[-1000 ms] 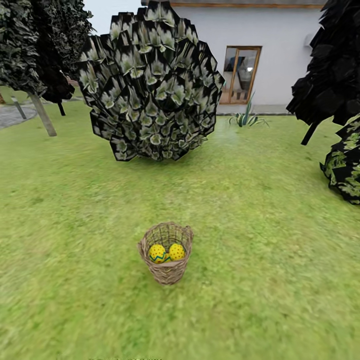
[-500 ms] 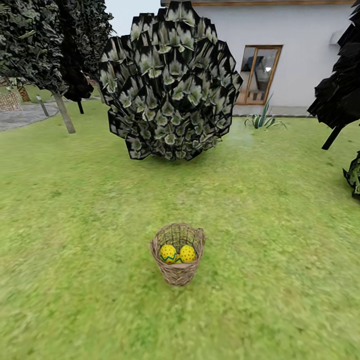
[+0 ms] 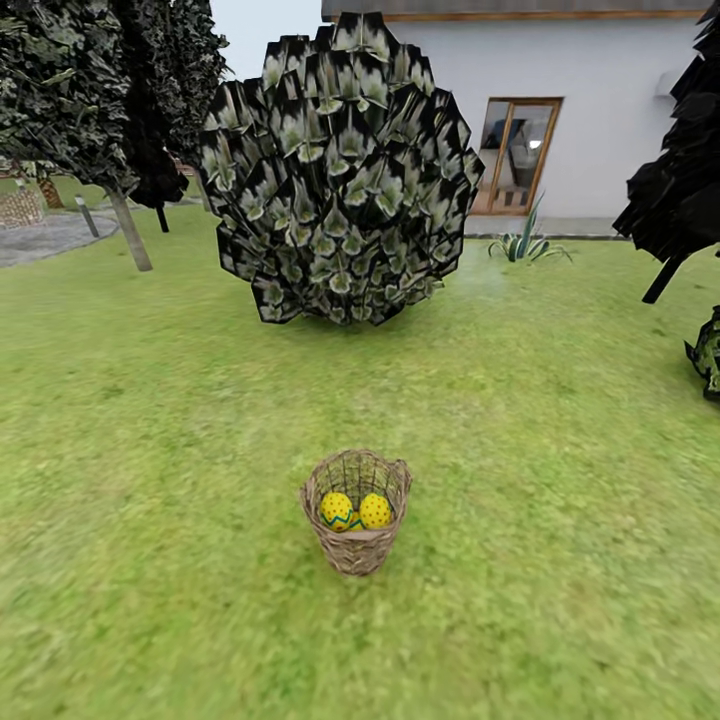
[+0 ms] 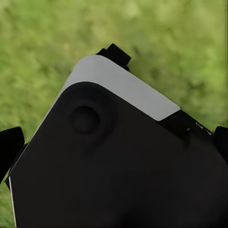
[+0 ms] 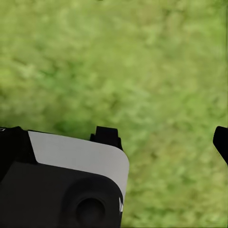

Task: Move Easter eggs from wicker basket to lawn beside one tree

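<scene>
Right ahead, the basket [image 3: 356, 512] stands upright on the lawn [image 3: 560, 420] — three eggs [image 3: 337, 509] visible inside, one partly hidden. Both sets of fingers — wide open.

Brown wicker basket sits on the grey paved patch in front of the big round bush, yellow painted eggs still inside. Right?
Not quite. The head view shows the brown wicker basket standing on the green lawn, not the grey paved patch, which lies far off. It is in front of the big round bush, with yellow painted eggs inside.
</scene>
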{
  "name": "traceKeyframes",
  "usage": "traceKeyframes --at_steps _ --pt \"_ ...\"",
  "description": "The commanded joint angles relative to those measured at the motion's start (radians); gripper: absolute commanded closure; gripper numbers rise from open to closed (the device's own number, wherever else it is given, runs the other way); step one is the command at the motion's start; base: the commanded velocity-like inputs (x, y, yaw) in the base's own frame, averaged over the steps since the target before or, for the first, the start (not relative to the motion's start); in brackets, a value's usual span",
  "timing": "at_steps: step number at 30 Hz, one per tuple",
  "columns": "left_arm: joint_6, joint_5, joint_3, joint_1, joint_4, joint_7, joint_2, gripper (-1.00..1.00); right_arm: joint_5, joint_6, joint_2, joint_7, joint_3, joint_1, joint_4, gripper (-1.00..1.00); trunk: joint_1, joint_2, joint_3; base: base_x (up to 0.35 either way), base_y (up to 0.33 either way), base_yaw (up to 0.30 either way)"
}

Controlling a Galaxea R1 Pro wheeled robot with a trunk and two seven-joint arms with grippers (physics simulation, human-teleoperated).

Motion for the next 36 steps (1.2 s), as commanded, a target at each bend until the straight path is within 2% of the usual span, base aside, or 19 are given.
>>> traceKeyframes --at_steps 1,18,34,36 --pt "0.000 -0.006 0.008 -0.001 0.001 0.003 0.000 -1.00 0.006 -0.005 0.000 -0.002 0.002 -0.001 0.003 -1.00 0.000 0.000 0.001 0.000 0.000 0.000" --pt "0.000 -0.006 0.008 -0.001 0.001 0.003 0.001 -1.00 0.006 -0.006 -0.001 -0.002 0.002 -0.001 0.003 -1.00 0.000 0.000 0.007 0.004 0.000 0.000" --pt "0.000 -0.006 0.008 -0.001 0.001 0.001 0.003 -1.00 0.003 -0.007 -0.002 -0.004 0.000 -0.001 0.001 -1.00 0.000 0.000 0.007 0.235 0.065 0.000" --pt "0.001 -0.008 0.008 -0.001 -0.008 0.000 0.010 -1.00 -0.002 -0.022 -0.003 -0.004 -0.004 -0.001 -0.044 -1.00 0.000 0.000 0.007 0.016 0.004 0.000"
